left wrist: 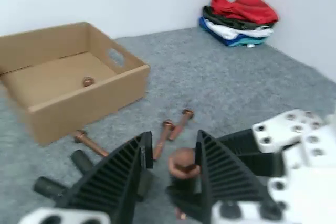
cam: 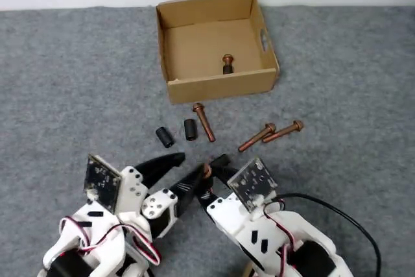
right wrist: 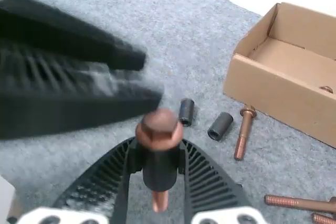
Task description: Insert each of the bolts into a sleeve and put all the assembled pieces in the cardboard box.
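Copper bolt (right wrist: pixel 159 125) in black sleeve (right wrist: pixel 158 170) clenched by right gripper (right wrist: pixel 157 153); left gripper (left wrist: pixel 173 142) released, tips just beside bolt. Far cardboard box (cam: pixel 220 86) holds one assembled piece (cam: pixel 227 64).

The counter (cam: pixel 337 82) is covered in rough grey, felt-like carpet. The cardboard box (cam: pixel 220 87) is plain brown board, matt all over. The loose bolts (cam: pixel 203 122) are copper-toned metal with a dull sheen. The sleeves (cam: pixel 165 137) are smooth matt black, metal or plastic I cannot tell. The sleeved bolt (right wrist: pixel 159 125) looks the same. The jaws are ribbed matt black plastic, the arm shells (cam: pixel 259 231) smooth white plastic. The folded cloth (left wrist: pixel 239 17) is soft and creased.
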Robot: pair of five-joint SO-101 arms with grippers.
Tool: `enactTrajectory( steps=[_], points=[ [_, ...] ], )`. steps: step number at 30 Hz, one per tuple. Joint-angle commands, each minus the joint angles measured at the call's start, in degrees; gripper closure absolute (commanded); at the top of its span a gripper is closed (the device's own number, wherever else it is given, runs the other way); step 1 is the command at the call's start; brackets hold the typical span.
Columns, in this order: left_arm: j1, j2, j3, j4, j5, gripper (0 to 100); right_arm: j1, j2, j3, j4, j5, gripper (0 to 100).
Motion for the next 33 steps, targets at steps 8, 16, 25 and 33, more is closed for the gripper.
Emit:
enactTrajectory(
  steps=[8,16,25,33],
  points=[
    [-3.08,0.26,-4.00,0.18,-1.32,86,0.48,-0.31,-1.76,-1.27,0.35,99.1],
    [-16.26,0.26,3.38,0.26,-1.58,100,15.96,-0.31,-1.67,1.27,-1.14,99.1],
    [-27.16,0.18,18.07,-2.64,-1.58,100,31.60,-0.22,-2.20,7.25,-6.59,99.1],
    [-32.18,0.18,28.70,-8.97,-13.45,100,32.13,8.66,-8.35,6.64,-6.77,99.1]
  ],
)
